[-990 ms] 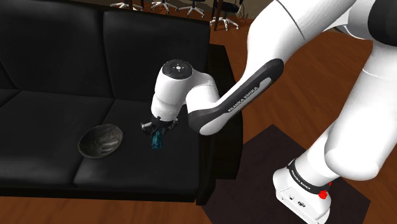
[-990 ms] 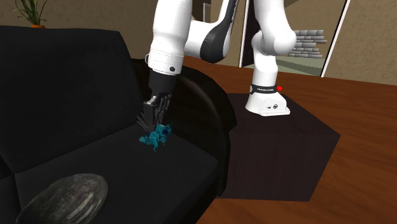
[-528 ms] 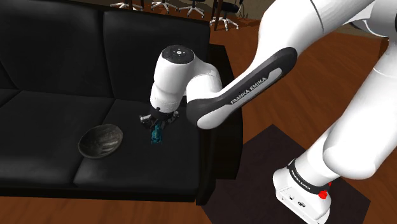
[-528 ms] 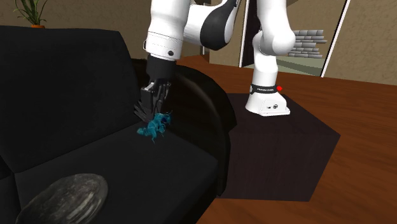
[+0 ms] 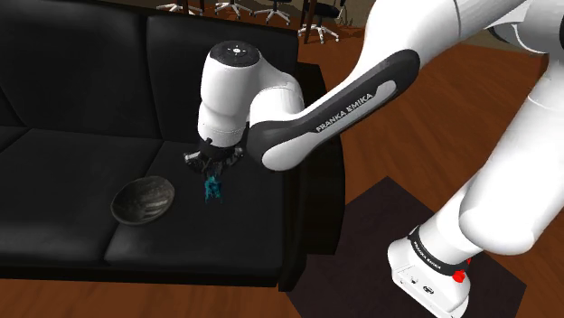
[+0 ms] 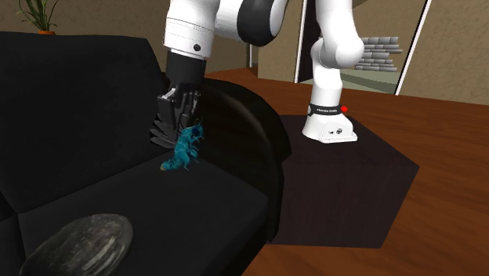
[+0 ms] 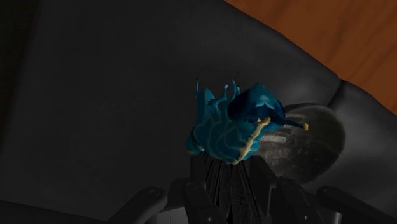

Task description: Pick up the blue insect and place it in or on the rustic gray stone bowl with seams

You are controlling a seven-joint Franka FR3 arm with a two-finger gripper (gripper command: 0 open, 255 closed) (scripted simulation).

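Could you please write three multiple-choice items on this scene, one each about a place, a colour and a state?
1. Where does the bowl rest?
A) on the sofa
B) on the floor
C) on the rug

2. What colour is the insect?
A) red
B) blue
C) yellow

3. What state is the tool in?
A) open above the bowl
B) shut on nothing
C) shut on the insect

Answers:
1 A: the bowl sits on the dark seat cushion.
2 B: its body is blue-teal.
3 C: the insect hangs clasped between the black fingers.
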